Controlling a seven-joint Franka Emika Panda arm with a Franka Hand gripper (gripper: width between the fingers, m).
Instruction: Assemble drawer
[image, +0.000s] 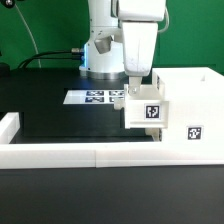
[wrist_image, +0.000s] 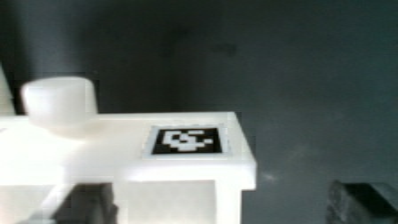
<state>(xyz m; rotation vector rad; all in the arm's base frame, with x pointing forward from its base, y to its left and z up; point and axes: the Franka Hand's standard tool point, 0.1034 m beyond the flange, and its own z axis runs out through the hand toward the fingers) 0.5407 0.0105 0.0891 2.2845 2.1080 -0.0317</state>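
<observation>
A small white tray (image: 146, 108) with a black-and-white tag juts out of the tall white case (image: 192, 100) toward the exterior view's left, raised above the black table. My gripper (image: 134, 84) stands straight over the tray's outer end. In the wrist view the tray (wrist_image: 107, 150) shows its round knob (wrist_image: 57, 100) and its tag (wrist_image: 187, 140). My gripper (wrist_image: 222, 205) is open there. One dark finger (wrist_image: 80, 205) sits over the tray and the other finger (wrist_image: 368, 200) stands well clear of its edge. In the exterior view the knob of a second, closed tray shows below the open one.
The marker board (image: 98, 97) lies on the table behind the tray, by the robot's base (image: 100, 55). A low white wall (image: 70, 153) edges the table's front and the exterior view's left (image: 10, 125). Black table (image: 60, 120) spreads left of the tray.
</observation>
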